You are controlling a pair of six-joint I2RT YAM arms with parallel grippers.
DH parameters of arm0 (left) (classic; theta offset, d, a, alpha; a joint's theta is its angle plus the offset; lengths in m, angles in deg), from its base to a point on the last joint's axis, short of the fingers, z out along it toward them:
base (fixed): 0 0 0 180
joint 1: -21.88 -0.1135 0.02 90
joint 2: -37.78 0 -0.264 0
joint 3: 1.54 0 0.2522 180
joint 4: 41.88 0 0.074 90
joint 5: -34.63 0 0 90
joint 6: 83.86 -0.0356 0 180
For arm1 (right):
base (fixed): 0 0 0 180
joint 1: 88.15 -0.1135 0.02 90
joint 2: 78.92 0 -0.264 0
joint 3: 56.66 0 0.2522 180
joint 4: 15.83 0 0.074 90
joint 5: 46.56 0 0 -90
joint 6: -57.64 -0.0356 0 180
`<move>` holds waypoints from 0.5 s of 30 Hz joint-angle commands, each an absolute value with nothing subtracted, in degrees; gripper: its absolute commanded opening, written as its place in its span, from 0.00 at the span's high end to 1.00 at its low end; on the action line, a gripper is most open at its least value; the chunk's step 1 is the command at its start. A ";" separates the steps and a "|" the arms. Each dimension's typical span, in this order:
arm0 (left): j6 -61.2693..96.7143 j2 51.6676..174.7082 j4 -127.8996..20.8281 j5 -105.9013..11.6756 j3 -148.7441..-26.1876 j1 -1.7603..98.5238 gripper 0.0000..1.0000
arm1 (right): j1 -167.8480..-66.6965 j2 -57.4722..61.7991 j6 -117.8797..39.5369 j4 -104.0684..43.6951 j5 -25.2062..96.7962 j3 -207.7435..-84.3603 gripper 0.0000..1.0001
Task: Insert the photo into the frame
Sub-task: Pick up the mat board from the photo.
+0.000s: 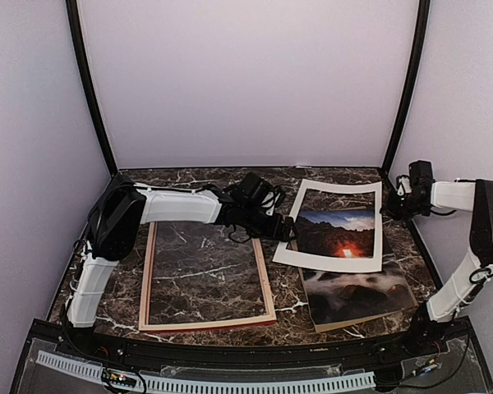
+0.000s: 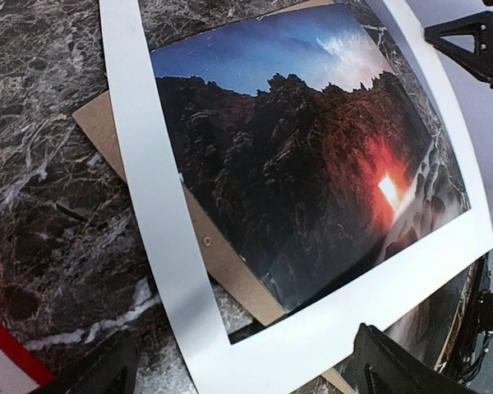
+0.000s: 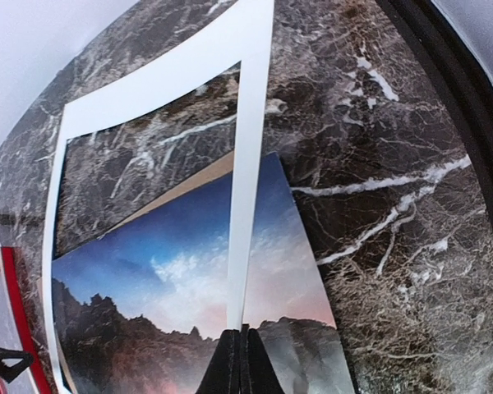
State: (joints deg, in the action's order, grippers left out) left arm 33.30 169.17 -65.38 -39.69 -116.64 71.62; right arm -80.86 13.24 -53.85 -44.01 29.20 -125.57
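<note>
The photo (image 1: pixel 357 291) lies at the right of the table, with dark rocks, a white waterfall and an orange glow (image 2: pixel 296 164). The white mat (image 1: pixel 333 226) lies askew over its far half. My right gripper (image 1: pixel 392 205) is shut on the mat's right rail (image 3: pixel 251 205), and the closed fingertips (image 3: pixel 245 336) pinch its edge. My left gripper (image 1: pixel 286 232) is open at the mat's left edge. Its fingers (image 2: pixel 394 365) straddle the mat's left border (image 2: pixel 312 345) without closing on it. The frame (image 1: pixel 205 279) lies flat at centre left, pale wood side up.
A brown backing board (image 2: pixel 107 131) lies under the photo, and its edge sticks out at the front (image 1: pixel 345 324). A red corner of the frame (image 2: pixel 4 357) shows beside my left gripper. The black enclosure rail (image 3: pixel 460 107) runs close by on the right.
</note>
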 commanded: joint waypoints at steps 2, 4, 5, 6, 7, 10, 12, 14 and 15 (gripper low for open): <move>30.45 165.07 -67.75 -41.59 -117.77 71.77 0.05 | -80.67 5.92 -53.67 -46.78 22.55 -128.98 1.00; 28.73 163.34 -67.96 -42.58 -117.40 71.69 0.05 | -80.75 3.79 -53.64 -48.29 18.97 -130.59 1.00; 28.11 162.74 -67.95 -43.36 -117.19 71.62 0.04 | -80.83 2.74 -53.65 -48.99 17.38 -131.55 1.00; 27.13 161.44 -67.92 -43.85 -116.75 71.58 0.04 | -81.03 1.79 -53.61 -49.76 15.79 -132.56 1.00; 26.74 160.78 -67.89 -44.03 -116.47 71.33 0.04 | -81.37 1.01 -53.44 -50.62 14.46 -133.74 1.00; 26.82 157.71 -67.54 -42.92 -114.93 70.07 0.04 | -82.54 -1.31 -53.45 -52.42 10.97 -137.10 1.00; 28.07 156.08 -66.89 -40.52 -113.68 68.50 0.04 | -83.46 -2.63 -54.29 -52.86 8.03 -139.74 1.00; 29.53 154.41 -65.59 -37.33 -111.87 66.52 0.04 | -84.80 -3.39 -55.67 -52.73 5.16 -142.10 1.00; 29.96 153.25 -64.28 -36.25 -111.13 65.28 0.04 | -85.82 -3.49 -56.30 -52.63 4.17 -143.43 1.00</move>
State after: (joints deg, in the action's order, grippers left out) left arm 28.80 159.86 -66.78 -41.00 -114.01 69.41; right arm -83.19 -1.60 -54.20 -52.22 11.93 -138.51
